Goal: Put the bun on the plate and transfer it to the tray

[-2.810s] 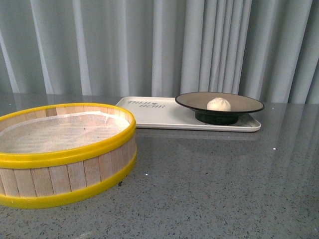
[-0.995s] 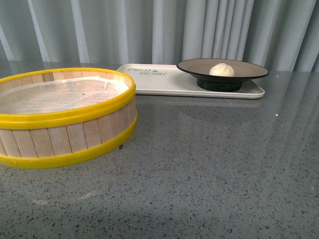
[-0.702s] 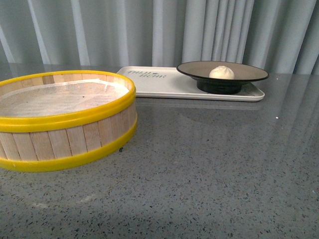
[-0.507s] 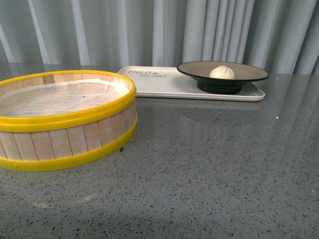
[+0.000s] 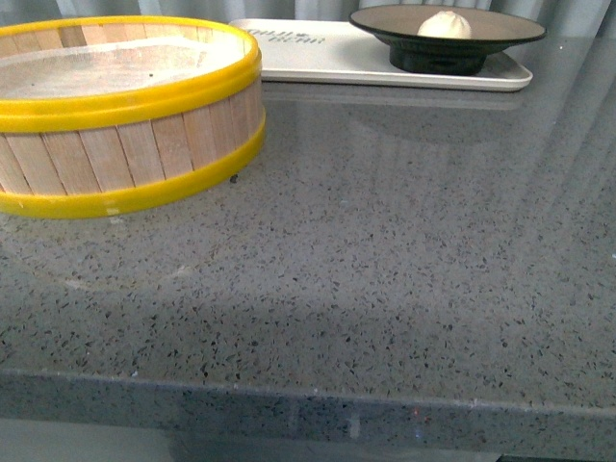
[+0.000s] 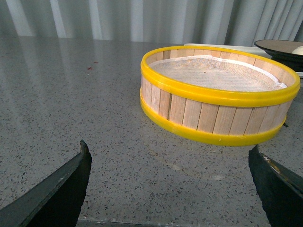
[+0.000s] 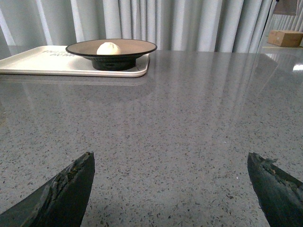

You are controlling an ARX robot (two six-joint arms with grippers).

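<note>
The white bun point(image 5: 445, 25) sits in the middle of the black-rimmed plate point(image 5: 500, 29), and the plate stands on the right end of the white tray point(image 5: 318, 56) at the far side of the table. The right wrist view shows the same bun point(image 7: 108, 48), plate point(image 7: 137, 47) and tray point(image 7: 28, 61) far ahead. My left gripper point(image 6: 168, 150) is open over bare table near the front edge, short of the steamer basket. My right gripper point(image 7: 170, 160) is open too, with nothing between its fingers. Neither arm appears in the front view.
A yellow-rimmed wooden steamer basket point(image 5: 125, 144) lined with white paper stands at the left, also in the left wrist view as the basket point(image 6: 218, 118). The grey speckled tabletop point(image 5: 385, 250) ends at its front edge low in the front view. Grey curtains hang behind.
The front view has tilted downward: basket, tray and plate now sit higher in the picture and the table's front edge has come into view. The objects themselves have not moved.
</note>
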